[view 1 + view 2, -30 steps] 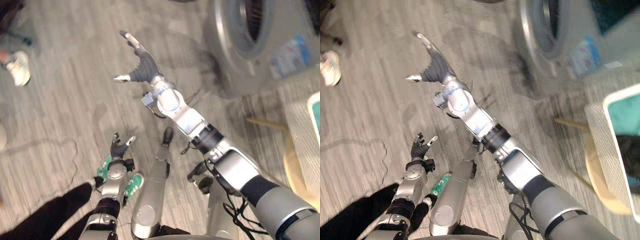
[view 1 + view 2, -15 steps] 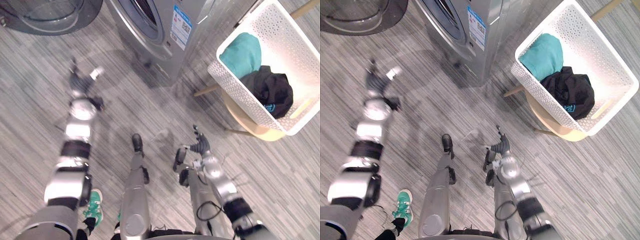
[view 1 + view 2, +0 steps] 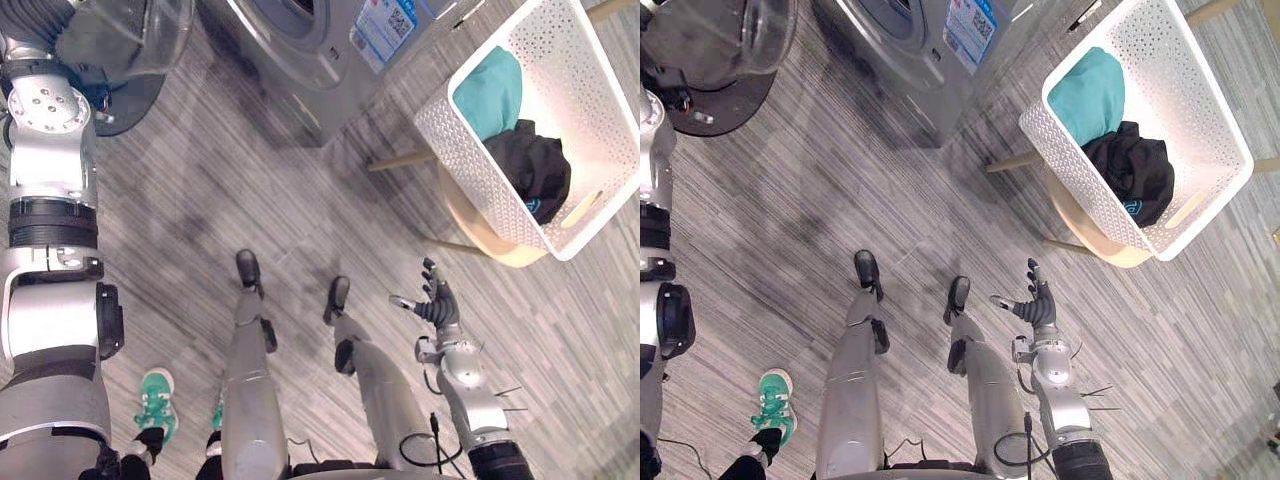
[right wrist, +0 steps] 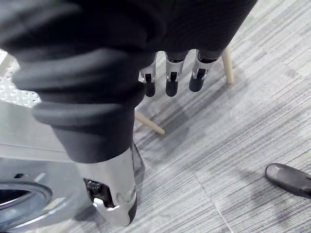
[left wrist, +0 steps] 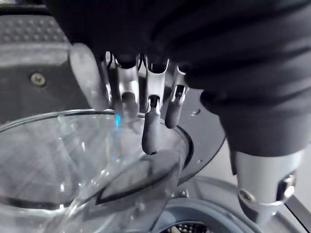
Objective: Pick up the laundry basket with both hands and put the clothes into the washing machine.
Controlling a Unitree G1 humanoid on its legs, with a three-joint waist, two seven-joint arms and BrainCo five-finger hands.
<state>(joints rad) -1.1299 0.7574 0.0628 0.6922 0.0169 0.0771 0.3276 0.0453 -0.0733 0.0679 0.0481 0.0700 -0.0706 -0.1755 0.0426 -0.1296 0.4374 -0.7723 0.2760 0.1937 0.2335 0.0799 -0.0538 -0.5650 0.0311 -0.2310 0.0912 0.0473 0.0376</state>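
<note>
— The floor [image 3: 200,200] here is grey, with a striped plank pattern. The washing machine [image 3: 330,50] stands at the far side, and its glass door [image 3: 120,40] is swung open to the robot's left. Where is the laundry basket?

— The white perforated laundry basket [image 3: 470,175] sits on a round wooden stool [image 3: 490,238], just beside the machine on the robot's right. A teal garment [image 3: 490,90] and a black garment [image 3: 530,170] are inside it. No hand touches it.

— Which hand is nearer to it?

— The right hand [image 3: 437,305], clearly. It hangs low over the floor with its fingers [image 4: 174,87] spread and straight, and it holds nothing. The basket lies ahead of it and a little to the right, apart from the fingertips.

— And the left hand?

— The left hand [image 5: 150,121] is up at the glass door, well apart from the basket, with the machine between them. Its fingers are straight and loose over the glass rim. I cannot tell if they touch it.

— How does the basket lie?

— Its long axis runs slantwise. One short end points toward the machine, and the other, with a handle slot, points away to the right. One long wall faces the robot.

— So what does the next move need?

— In my judgement, the left arm must cross over to the near short end, and the right hand must reach to the far one.
</note>
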